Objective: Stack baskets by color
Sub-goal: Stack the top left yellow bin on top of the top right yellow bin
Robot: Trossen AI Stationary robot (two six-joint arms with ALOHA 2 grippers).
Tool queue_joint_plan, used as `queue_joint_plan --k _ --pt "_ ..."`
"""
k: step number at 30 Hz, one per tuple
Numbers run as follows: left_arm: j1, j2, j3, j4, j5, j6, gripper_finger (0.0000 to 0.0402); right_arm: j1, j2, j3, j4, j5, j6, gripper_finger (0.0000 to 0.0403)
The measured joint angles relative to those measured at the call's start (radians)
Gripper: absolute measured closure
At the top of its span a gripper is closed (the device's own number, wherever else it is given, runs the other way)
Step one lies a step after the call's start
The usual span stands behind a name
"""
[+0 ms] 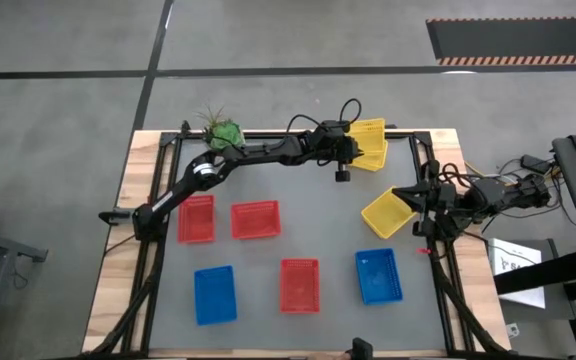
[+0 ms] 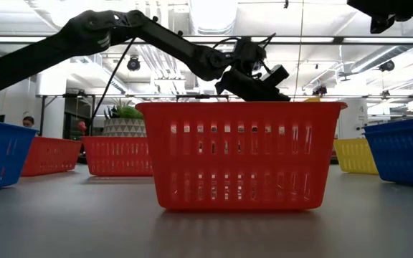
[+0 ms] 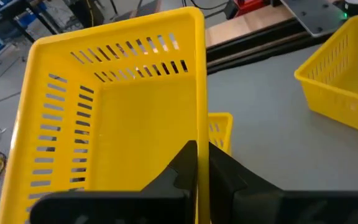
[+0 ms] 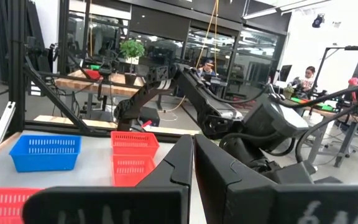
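My left gripper (image 3: 199, 146) reaches to the table's far right, shut on a yellow basket (image 3: 110, 118) that hangs over a second yellow basket (image 3: 221, 127). In the high view this pair (image 1: 370, 143) sits by the far edge. A third yellow basket (image 1: 388, 214) rests on its base at the right. Three red baskets (image 1: 196, 219) (image 1: 256, 220) (image 1: 299, 285) and two blue ones (image 1: 215, 294) (image 1: 378, 276) stand singly on the mat. My right gripper (image 4: 192, 146) is drawn back at the right edge, shut and empty. My left gripper pinches one side wall of the yellow basket at its rim (image 3: 199, 127), one finger inside the basket and one outside. The fingers come from the table's left, slanting slightly down, and lie along the wall. The basket is off the mat, open side up; whether it touches the basket below, I cannot tell.
A green plant in a white pot (image 1: 220, 130) stands at the far edge, beside the left arm. A black frame (image 1: 423, 160) borders the mat. The red basket (image 2: 239, 154) fills the middle of the low view. People sit in the room beyond the table.
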Motion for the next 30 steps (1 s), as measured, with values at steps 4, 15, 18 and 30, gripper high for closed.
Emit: queue_joint_plan --k 4,15,18,30 --pt "0.000 0.000 0.000 0.006 -0.001 -0.001 0.0402 0.000 0.000 0.000 0.000 0.000 0.002 0.0394" --pt "0.004 0.000 -0.001 0.007 -0.001 0.000 0.0402 0.000 0.000 0.000 0.000 0.000 0.002 0.0394" --pt "0.008 0.000 -0.001 0.007 -0.001 0.000 0.0402 0.000 0.000 0.000 0.000 0.000 0.002 0.0394" --pt "0.013 0.006 -0.001 0.026 0.011 -0.001 0.0400 0.000 0.000 0.001 0.001 0.000 0.002 0.0394"
